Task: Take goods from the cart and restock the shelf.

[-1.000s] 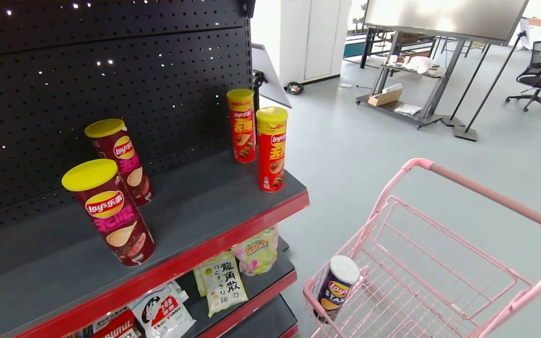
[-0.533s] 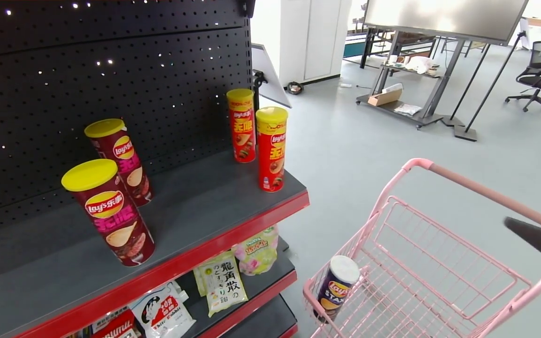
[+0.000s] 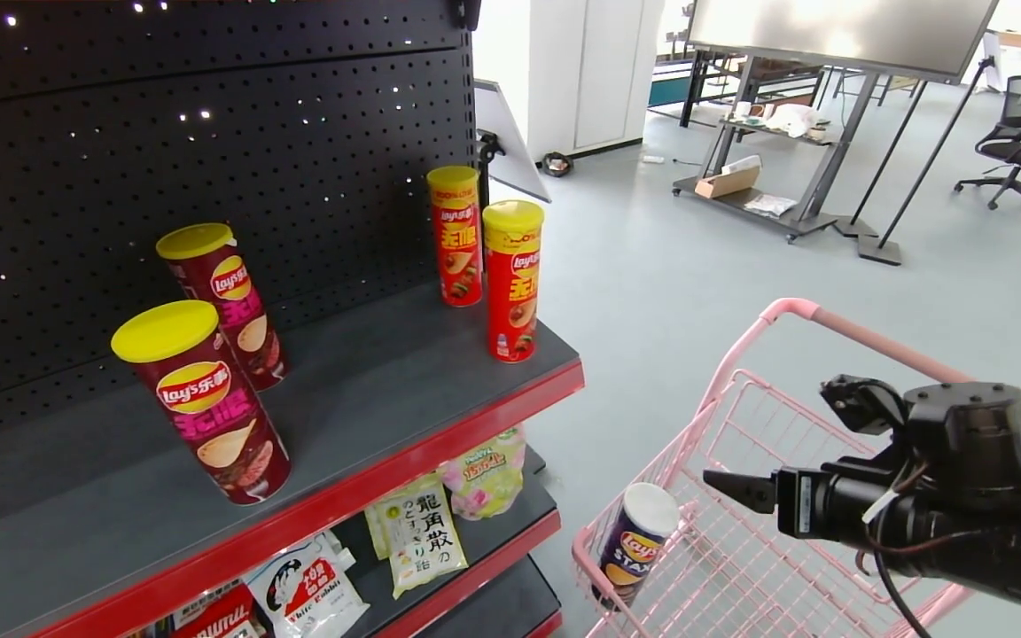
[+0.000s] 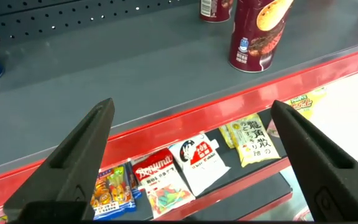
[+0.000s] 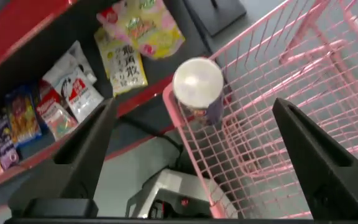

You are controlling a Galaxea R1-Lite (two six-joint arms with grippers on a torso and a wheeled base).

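A purple can with a white lid (image 3: 637, 542) stands tilted in the front corner of the pink cart (image 3: 918, 359). My right gripper (image 3: 767, 439) hangs open over the cart, just right of that can and apart from it. In the right wrist view the purple can (image 5: 199, 87) lies ahead between the spread fingers of the right gripper (image 5: 193, 107). My left gripper (image 4: 191, 106) is open with nothing in it, facing the grey shelf (image 4: 135, 81) and a dark red can (image 4: 257, 37). On the shelf (image 3: 386, 390) stand two dark red cans (image 3: 205, 403) and two red cans (image 3: 512, 279).
Snack bags (image 3: 417, 532) fill the lower shelves, also seen as snack bags (image 4: 197, 165) in the left wrist view. A black pegboard (image 3: 209, 133) backs the shelf. Between the can pairs the shelf top is bare. Open floor, a stand and a chair (image 3: 1020, 142) lie behind the cart.
My right arm has come into the head view from the right and moved left over the cart toward the purple can. The cans and cart have stayed put.
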